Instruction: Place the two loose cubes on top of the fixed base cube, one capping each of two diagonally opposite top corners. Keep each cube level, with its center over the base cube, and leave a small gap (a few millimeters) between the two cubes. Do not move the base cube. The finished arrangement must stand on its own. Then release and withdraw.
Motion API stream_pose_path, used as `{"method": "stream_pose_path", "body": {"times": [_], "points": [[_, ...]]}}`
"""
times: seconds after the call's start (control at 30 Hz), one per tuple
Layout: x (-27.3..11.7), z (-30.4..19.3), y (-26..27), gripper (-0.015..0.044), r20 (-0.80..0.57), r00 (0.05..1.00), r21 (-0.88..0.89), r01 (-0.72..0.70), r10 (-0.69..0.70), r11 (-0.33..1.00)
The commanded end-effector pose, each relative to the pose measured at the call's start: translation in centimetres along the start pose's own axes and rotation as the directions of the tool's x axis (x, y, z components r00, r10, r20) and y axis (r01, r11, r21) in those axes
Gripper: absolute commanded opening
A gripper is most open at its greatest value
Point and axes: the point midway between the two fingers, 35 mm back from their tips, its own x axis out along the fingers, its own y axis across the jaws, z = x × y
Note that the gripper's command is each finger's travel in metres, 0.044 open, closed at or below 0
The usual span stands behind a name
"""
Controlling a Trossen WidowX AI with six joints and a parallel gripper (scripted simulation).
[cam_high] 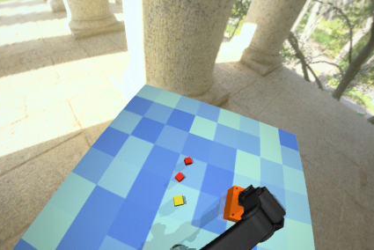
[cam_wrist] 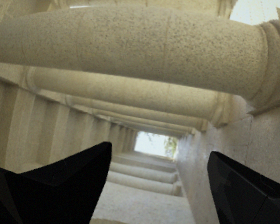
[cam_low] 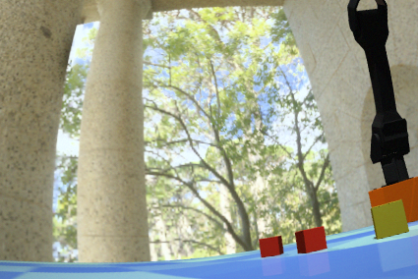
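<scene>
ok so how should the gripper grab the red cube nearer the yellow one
Take the nearer red cube from straight above, fingers closing across two opposite flat side faces near mid-height. It sits flat on the checkered table, apart from the other red cube and the yellow cube, so a top-down approach looks unobstructed. It appears slightly rotated to the checks, so match the wrist angle. The gripper is open, pointing away from the table.

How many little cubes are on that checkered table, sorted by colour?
Red cubes: 2
Yellow cubes: 1
Total: 3 cubes, all resting apart from one another on the checkered table.
</scene>
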Motion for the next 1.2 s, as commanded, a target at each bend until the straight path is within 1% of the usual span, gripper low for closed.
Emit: {"method": "stream_pose_path", "body": {"times": [0.0,0.13,0.27,0.53,0.7,0.87,1.03,1.17], "points": [[-0.1,4.3,-3.0,0.0265,0.051,0.992,-0.098,0.119,-0.114,0.988],[-0.8,9.4,-6.4,0.0265,0.119,0.964,-0.182,0.258,-0.239,0.949],[-2.3,14.4,-9.6,0.0265,0.188,0.914,-0.240,0.398,-0.360,0.885],[-7.7,23.8,-15.3,0.0265,0.307,0.755,-0.282,0.654,-0.579,0.702],[-12.4,28.9,-18.3,0.0265,0.357,0.623,-0.265,0.782,-0.696,0.564],[-17.9,33.0,-20.8,0.0265,0.378,0.474,-0.226,0.880,-0.795,0.417],[-24.0,36.1,-22.7,0.0265,0.366,0.318,-0.173,0.947,-0.874,0.271],[-29.1,37.7,-23.8,0.0265,0.332,0.195,-0.127,0.979,-0.923,0.161]]}}
